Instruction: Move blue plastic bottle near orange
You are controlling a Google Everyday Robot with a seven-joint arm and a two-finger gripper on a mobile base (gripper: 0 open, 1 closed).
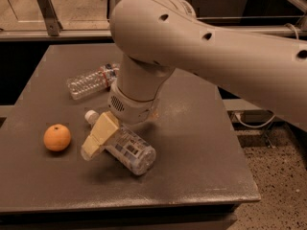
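Note:
The blue plastic bottle (130, 151) lies on its side on the dark table (201, 143), its white cap (90, 115) pointing up-left toward the orange. The orange (57, 137) sits on the table to the left, a short gap from the cap. My gripper (98, 140) comes down from the big pale arm (201, 47) and rests over the bottle's neck end, its tan part lying across the front of the bottle. The gripper's far side is hidden behind the bottle and wrist.
A slim clear ribbed bottle (91, 82) with a red-edged label lies on the table behind, at the upper left. The table's front edge (144, 202) and right edge (240, 143) are close by. A speckled floor (278, 186) lies to the right.

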